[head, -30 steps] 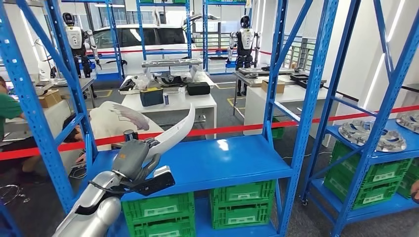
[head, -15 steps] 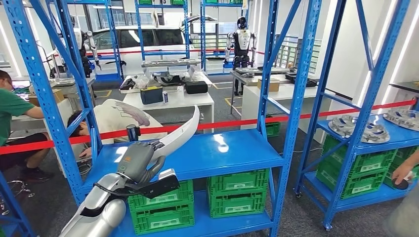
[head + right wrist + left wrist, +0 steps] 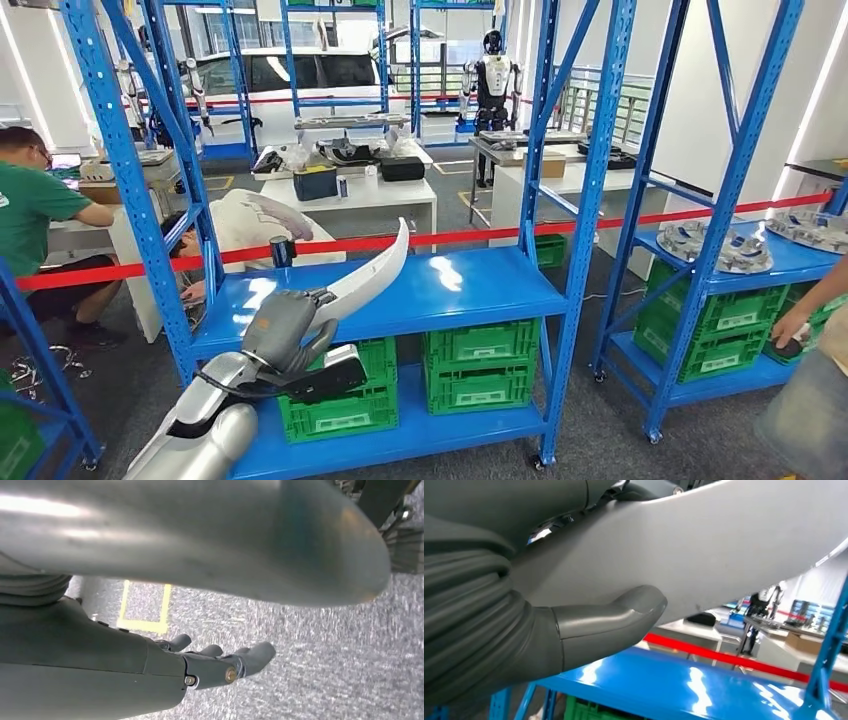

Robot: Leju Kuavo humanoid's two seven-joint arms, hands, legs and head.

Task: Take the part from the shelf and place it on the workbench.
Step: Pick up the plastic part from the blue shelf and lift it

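My left hand (image 3: 283, 330) is gripping the white part (image 3: 372, 270); my right hand (image 3: 220, 666) is hanging open. I'm worrying its long tip clips a shelf upright (image 3: 585, 200) while I'm turning.

Blue shelf uprights (image 3: 575, 230) flanking open shelf (image 3: 470, 285)

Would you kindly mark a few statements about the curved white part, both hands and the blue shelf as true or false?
1. The left hand holds the long curved white plastic part. True.
2. The part lies flat on the blue metal shelf. False: it is lifted, tip pointing upward.
3. The right hand grips a green crate. False: it hangs open above grey floor.
4. Green plastic crates sit under the shelf board. True.
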